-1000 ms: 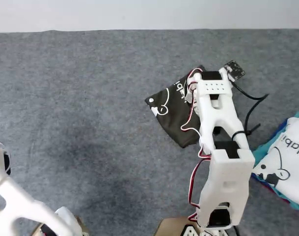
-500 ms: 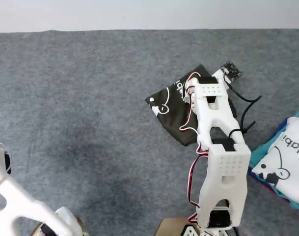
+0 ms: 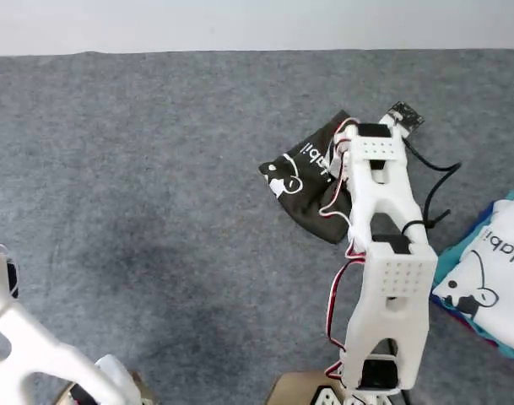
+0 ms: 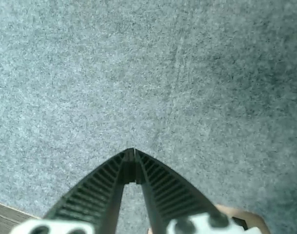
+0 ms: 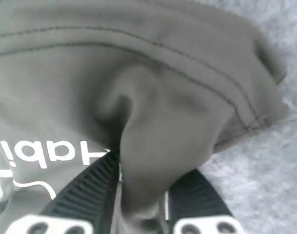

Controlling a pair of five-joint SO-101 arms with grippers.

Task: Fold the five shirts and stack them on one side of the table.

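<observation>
Black shirt (image 3: 305,201) inside the right claw (image 5: 148,169)

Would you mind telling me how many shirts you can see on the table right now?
3 clearly: a black shirt mid-table, pinched by the right tool; a white shirt at the right edge, atop a teal shirt. More may lie hidden beneath.

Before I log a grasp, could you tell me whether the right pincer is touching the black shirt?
Touching. The right wrist view shows the right pincer pinching a fold of the black shirt.
</observation>
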